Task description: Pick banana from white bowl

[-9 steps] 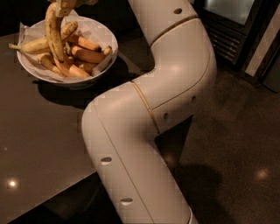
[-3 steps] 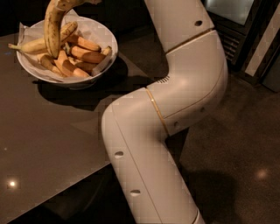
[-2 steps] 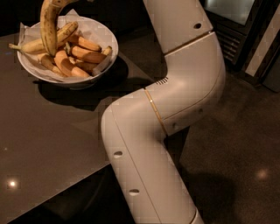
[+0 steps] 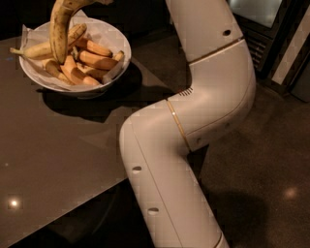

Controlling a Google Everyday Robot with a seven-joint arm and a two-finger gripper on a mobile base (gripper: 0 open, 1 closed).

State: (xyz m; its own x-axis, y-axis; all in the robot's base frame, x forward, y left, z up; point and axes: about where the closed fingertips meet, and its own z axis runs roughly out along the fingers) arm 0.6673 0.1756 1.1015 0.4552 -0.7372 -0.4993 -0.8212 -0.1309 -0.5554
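**Banana raised over the bowl, gripper at the top edge**

The banana (image 4: 59, 29) hangs nearly upright over the left half of the white bowl (image 4: 77, 90). Its upper end reaches the top edge of the view and its dark lower tip points down among the fruit below. Whether that tip touches anything cannot be told.

Only a pale sliver of the gripper (image 4: 100, 1) shows, at the top edge just beside the banana's upper end. The rest is cut off, but it is clamped on the banana.

In the bowl, on crinkled paper (image 4: 104, 30), lie 1 longer yellow banana (image 4: 38, 48) and several stubby orange ones (image 4: 94, 59).

The bowl sits near the back-left corner of a dark table (image 4: 58, 155). The white arm (image 4: 193, 121) bends in 2 thick segments to the right of it.
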